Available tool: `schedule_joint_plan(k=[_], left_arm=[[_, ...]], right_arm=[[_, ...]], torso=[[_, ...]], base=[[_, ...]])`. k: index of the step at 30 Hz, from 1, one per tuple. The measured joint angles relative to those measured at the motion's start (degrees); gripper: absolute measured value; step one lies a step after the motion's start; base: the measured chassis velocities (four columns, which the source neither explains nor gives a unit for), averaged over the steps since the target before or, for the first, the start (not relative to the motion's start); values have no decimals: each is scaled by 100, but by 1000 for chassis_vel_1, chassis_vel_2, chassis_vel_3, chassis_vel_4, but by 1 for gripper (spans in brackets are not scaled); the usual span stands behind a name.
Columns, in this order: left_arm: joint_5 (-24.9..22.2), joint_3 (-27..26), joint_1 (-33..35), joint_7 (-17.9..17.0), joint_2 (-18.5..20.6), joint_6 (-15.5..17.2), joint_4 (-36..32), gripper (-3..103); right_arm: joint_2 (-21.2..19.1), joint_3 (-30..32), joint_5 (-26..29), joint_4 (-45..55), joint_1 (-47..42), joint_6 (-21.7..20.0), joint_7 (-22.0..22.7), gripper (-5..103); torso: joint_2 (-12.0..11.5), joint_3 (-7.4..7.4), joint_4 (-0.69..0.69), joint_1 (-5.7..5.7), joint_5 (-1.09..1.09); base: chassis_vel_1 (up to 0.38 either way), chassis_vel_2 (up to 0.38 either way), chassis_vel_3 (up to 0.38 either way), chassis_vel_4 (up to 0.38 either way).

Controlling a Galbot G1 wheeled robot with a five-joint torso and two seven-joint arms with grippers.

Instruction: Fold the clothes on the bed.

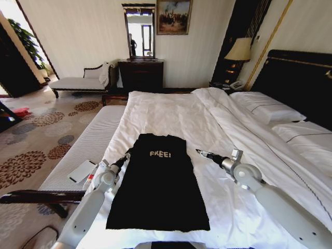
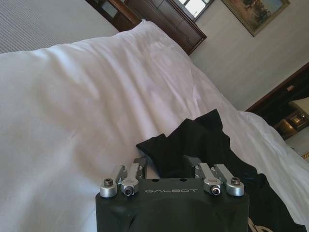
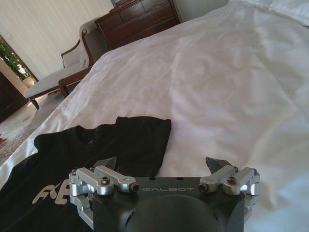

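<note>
Black T-shirt (image 1: pixel 158 181) lies flat on the white bed (image 1: pixel 197 114), sleeves already tucked in so it makes a long strip. Left tool (image 1: pixel 126 156) is closing on the shirt's top corner, maybe to fold it over. Right tool (image 1: pixel 200 152) hovers wide open just beside the other top corner.

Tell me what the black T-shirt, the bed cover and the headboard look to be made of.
T-shirt: soft matte knit, probably cotton; it lies limp and creased, with printed white lettering.
Bed cover: smooth white woven cloth with a slight sheen and soft wrinkles.
Headboard: dark, seemingly polished wood with a gold trim line.
</note>
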Motion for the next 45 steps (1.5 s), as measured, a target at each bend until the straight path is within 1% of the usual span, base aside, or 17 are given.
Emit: schedule_joint_plan(k=[1, 2, 3, 4, 7, 9, 11, 13, 18, 21, 30, 31, 32, 34, 37, 41, 45], left_arm=[[1, 0, -11, 0, -20, -2, 32, 36], [7, -3, -17, 0, -38, -7, 58, 36], [23, -4, -20, 8, -50, -15, 77, 30], [23, -4, -20, 8, -50, -15, 77, 30], [275, 10, -32, 25, -104, -142, 176, 15], [289, 9, -32, 25, -110, -151, 184, 15], [303, -9, -13, 30, -110, -160, 189, 4], [289, -34, 1, 35, -84, -160, 188, 0], [208, -86, -6, 6, -29, -168, 186, 0], [52, -83, -67, -40, 104, -258, 195, 0], [-218, -261, -93, -78, 359, -293, 44, 0], [-286, -262, -70, -81, 463, -294, -3, 0], [-286, -262, -70, -81, 463, -294, -3, 0], [-397, -276, -46, -61, 722, -293, -34, 0], [-554, -359, -29, -44, 986, -292, -43, 0], [-587, -392, 16, -25, 1078, -289, -58, 0], [-511, -378, 53, -18, 1012, -287, -56, 0]], right_arm=[[-6, 3, 0, 1, -10, 0, -1, 100], [-13, 9, 0, 1, -18, -1, -2, 100], [-19, 15, 0, 1, -22, -1, -3, 100], [-19, 15, 0, 1, -22, -1, -3, 100], [-43, 33, 1, 1, -44, -2, -5, 100], [-46, 37, 1, 1, -49, -2, -6, 100], [-48, 49, 0, 1, -66, -2, -7, 100], [-26, 51, -11, -3, -79, -2, -7, 100], [27, 51, -35, -4, -104, -2, -7, 100], [56, 76, -80, 20, -180, -2, -8, 100], [103, 154, -128, 89, -301, 5, -14, 100], [97, 157, -123, 100, -301, 6, -14, 100], [97, 157, -123, 100, -301, 6, -14, 100], [62, 177, -109, 120, -297, 9, -14, 100], [54, 182, -104, 112, -288, 15, -14, 100], [77, 182, -107, 105, -275, 17, -14, 100], [121, 171, -120, 96, -269, 18, -14, 100]], torso=[[0, 0, 0, 0, 0], [0, 0, 0, 0, 0], [0, 0, 0, 0, 0], [0, 0, 0, 0, 0], [0, 0, 0, 0, -1], [0, 0, 0, 0, -1], [0, 0, 0, 0, 0], [0, 0, 0, 0, 0], [0, 0, 1, 0, 0], [0, 0, 0, 0, 0], [0, 0, 0, 0, -1], [0, 0, 0, 0, 0], [0, 0, 0, 0, 0], [0, 0, 0, 0, -1], [0, 0, 1, 0, -1], [0, 0, 1, 0, -1], [0, 0, 1, 0, 0]], base=[[0, 0, 0, 0], [0, 0, 0, 0], [0, 0, 0, 0], [0, 0, 0, 0], [0, 0, 0, 0], [0, 0, 0, 0], [0, 0, 0, 0], [0, 0, 0, 0], [0, 0, 0, 0], [0, 0, 0, 0], [0, 0, 0, 0], [0, 0, 0, 0], [0, 0, 0, 0], [0, 0, 0, 0], [0, 0, 0, 0], [0, 0, 0, 0], [0, 0, 0, 0]])
